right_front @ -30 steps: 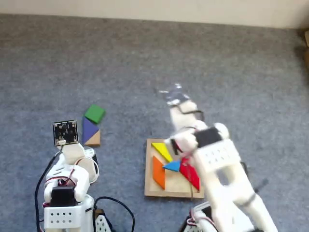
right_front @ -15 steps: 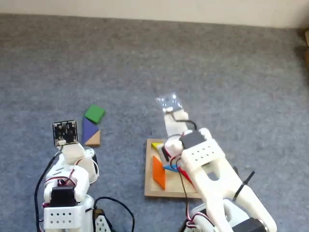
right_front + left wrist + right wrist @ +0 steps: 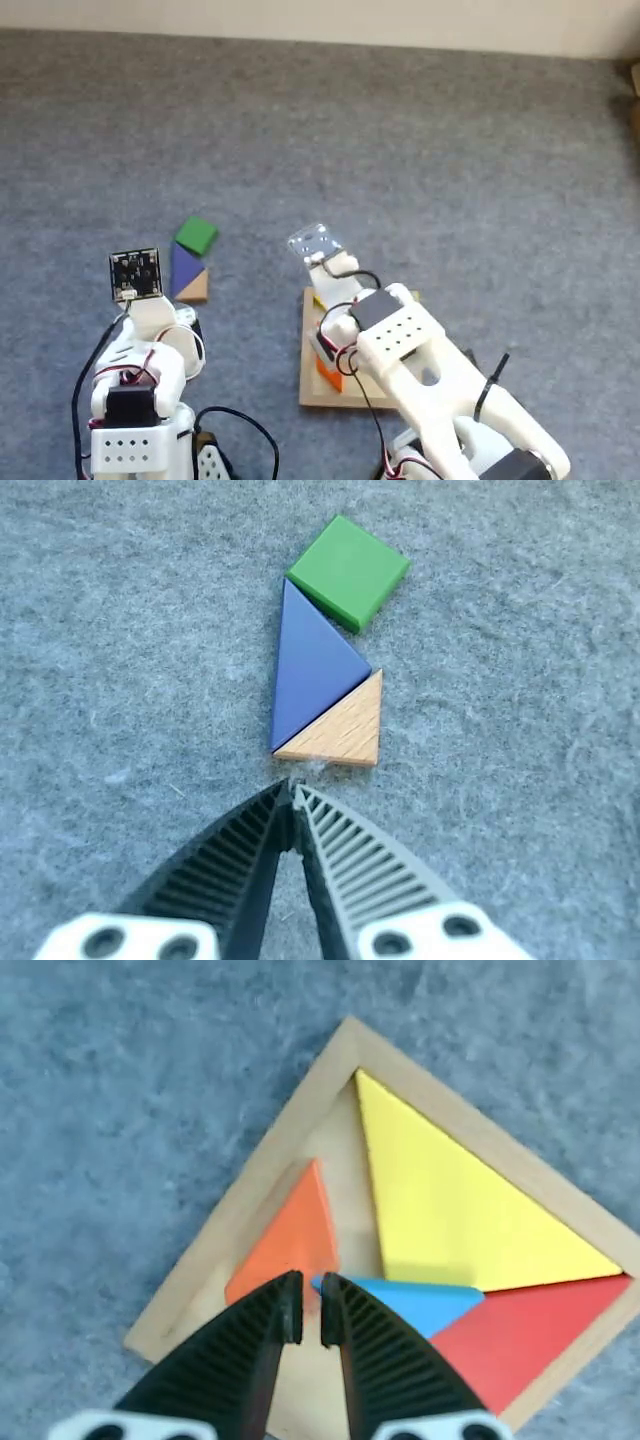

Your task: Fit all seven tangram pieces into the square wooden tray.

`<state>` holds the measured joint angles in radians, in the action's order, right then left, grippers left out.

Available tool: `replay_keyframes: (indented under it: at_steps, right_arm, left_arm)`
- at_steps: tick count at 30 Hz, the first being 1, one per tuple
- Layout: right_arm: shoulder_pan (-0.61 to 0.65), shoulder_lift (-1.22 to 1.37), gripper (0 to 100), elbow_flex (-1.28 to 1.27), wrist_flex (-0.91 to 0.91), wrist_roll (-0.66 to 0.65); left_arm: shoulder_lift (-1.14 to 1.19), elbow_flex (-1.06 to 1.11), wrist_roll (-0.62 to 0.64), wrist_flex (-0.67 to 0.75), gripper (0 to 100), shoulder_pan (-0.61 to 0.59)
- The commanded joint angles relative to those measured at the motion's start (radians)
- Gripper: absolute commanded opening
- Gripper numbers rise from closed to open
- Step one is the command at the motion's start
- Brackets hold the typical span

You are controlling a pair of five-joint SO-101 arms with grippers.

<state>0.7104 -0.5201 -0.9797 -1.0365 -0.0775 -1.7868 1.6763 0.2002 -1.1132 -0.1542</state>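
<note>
The left gripper [image 3: 293,791] is closed, its two ribbed black fingers meeting at the tips with nothing between them. The tips sit just short of the near corner of a small plain-wood triangle [image 3: 346,734], close to it but apart. That triangle lies edge to edge against a larger blue-violet triangle [image 3: 312,675], and a green square block [image 3: 348,572] meets the blue-violet piece's far end at a corner. All three lie flat on the grey carpet [image 3: 520,680], left of the tray and well apart from it.

The right gripper [image 3: 310,1298] is drawn in to a thin slit and grips nothing. It hangs over the square wooden tray [image 3: 250,1190], with its tips above the spot where an orange piece [image 3: 290,1240] meets the point of a light blue triangle [image 3: 420,1305]; whether the tips touch either piece cannot be told. A large yellow triangle [image 3: 450,1200] and a red triangle [image 3: 520,1330] also lie flat in the tray, beside the blue one.

From above, the left arm [image 3: 135,380] stands folded close over its base at the near left, its wrist pointing toward the loose pieces. The right arm [image 3: 420,370] leans from the near right out over the tray, covering most of it, with its wrist past the tray's far left corner.
</note>
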Motion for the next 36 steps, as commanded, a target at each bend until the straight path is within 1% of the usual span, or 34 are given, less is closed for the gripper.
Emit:
replay_keyframes:
  at_steps: [1,5,10,12,14,18,22,27,32,36]
  right_arm:
    - [0.01,-0.035,4.0,0.012,-0.021,-0.028]
    - [-0.002,-0.035,4.0,0.015,0.005,-0.025]
    - [-0.081,-0.005,4.0,0.007,0.188,-0.021]
    - [-0.085,0.03,4.0,0.005,0.197,-0.021]
    - [-0.085,0.071,4.0,0.008,0.168,-0.021]
    - [-0.084,0.105,4.0,0.024,0.007,-0.028]
    - [-0.082,0.107,4.0,0.065,-0.094,-0.031]
    - [-0.084,0.105,4.0,0.091,-0.128,-0.11]
    - [-0.087,0.088,4.0,0.125,-0.143,-0.114]
    - [-0.087,-0.047,4.0,0.119,-0.171,-0.114]
  left_arm:
    - [-0.002,0.021,-0.006,-0.002,0,-0.013]
    - [-0.002,0.021,-0.006,-0.002,0,-0.013]
    - [-0.002,0.021,-0.006,-0.002,0,-0.013]
    - [-0.002,0.021,-0.006,-0.002,0,-0.013]
    - [-0.002,0.021,-0.006,-0.002,0,-0.013]
    - [-0.002,0.021,-0.006,-0.002,0,-0.013]
    - [-0.002,0.021,-0.006,-0.002,0,-0.013]
    - [-0.002,0.021,-0.006,-0.002,0,-0.013]
    - [-0.002,0.021,-0.006,-0.002,0,-0.013]
    - [-0.002,0.021,-0.006,-0.002,0,-0.013]
